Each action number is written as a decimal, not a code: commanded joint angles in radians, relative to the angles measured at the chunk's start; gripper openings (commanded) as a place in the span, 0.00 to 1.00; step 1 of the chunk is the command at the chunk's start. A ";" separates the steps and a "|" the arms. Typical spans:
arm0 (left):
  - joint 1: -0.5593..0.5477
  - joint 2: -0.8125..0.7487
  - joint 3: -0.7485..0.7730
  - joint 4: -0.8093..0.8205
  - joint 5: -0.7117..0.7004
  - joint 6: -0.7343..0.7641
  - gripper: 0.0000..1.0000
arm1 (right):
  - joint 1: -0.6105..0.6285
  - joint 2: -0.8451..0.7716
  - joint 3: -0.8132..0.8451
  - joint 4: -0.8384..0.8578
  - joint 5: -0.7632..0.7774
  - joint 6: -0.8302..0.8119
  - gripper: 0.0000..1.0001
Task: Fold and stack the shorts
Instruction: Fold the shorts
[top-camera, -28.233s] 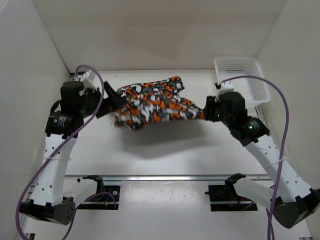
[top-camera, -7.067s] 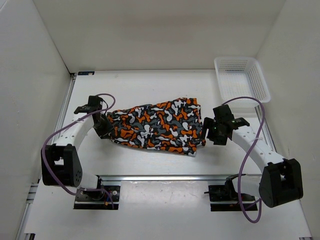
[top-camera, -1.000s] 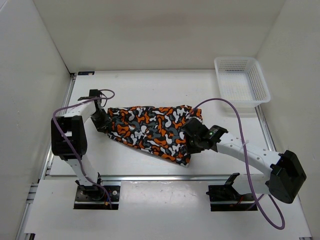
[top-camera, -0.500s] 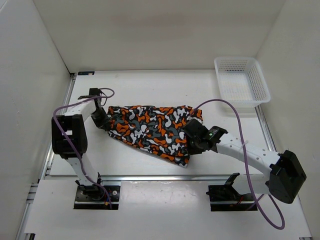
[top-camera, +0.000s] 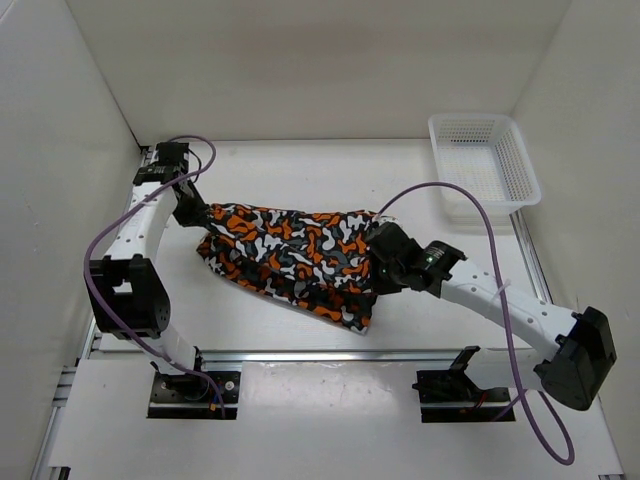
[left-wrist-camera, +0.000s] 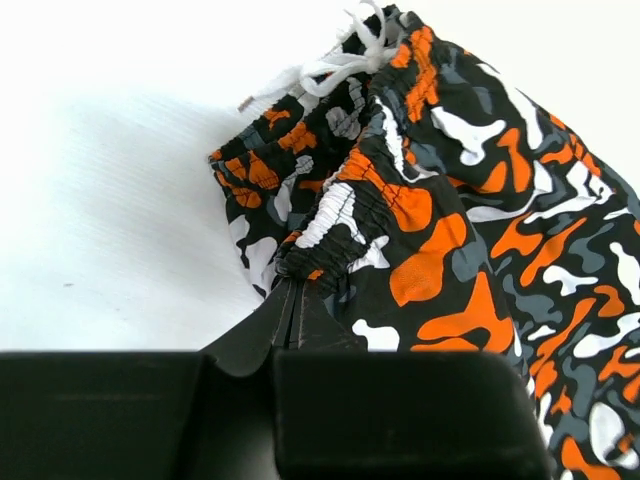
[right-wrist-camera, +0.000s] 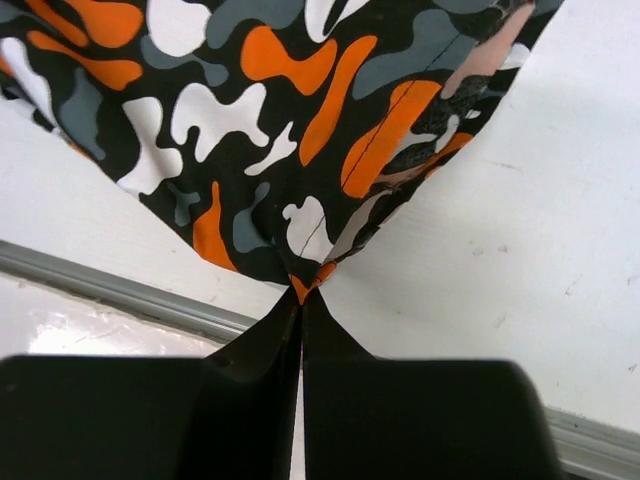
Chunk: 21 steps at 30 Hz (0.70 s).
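1. Top view, from above and behind the arms: the shorts (top-camera: 290, 260), printed in orange, black, white and grey blotches, lie stretched across the middle of the white table (top-camera: 300, 170). Their left end sits farther back and their right end reaches toward the near edge. The left gripper (top-camera: 203, 220) meets the cloth at its left end. The right gripper (top-camera: 376, 264) meets it on the right side. A white mesh basket (top-camera: 483, 160) sits in the far right corner, well apart from the cloth.

2. Left wrist view: the two black fingers are pressed together with no gap, pinching the gathered elastic waistband (left-wrist-camera: 350, 200). A white drawstring (left-wrist-camera: 335, 62) trails from the far end of the waistband onto the table.

3. Right wrist view: the fingers are clamped tight on a small corner of the hem (right-wrist-camera: 303, 284), and the fabric fans out beyond it. A grey metal rail (right-wrist-camera: 100, 281) along the table's near edge shows below the cloth.

4. Judgement: this looks like the folding step, with the garment held taut at both ends and no finished fold visible. Stacking has not begun. The next move probably calls for both grippers to let go of their ends.
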 joint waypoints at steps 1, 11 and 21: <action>0.013 -0.045 0.027 -0.047 -0.072 0.006 0.10 | 0.035 -0.026 0.046 -0.026 0.008 -0.048 0.00; 0.084 0.074 -0.117 0.027 -0.081 -0.012 0.10 | 0.225 0.043 -0.130 0.076 -0.063 -0.039 0.00; 0.093 0.022 -0.070 -0.010 -0.058 -0.012 0.59 | 0.236 0.027 -0.036 -0.049 0.115 -0.059 0.86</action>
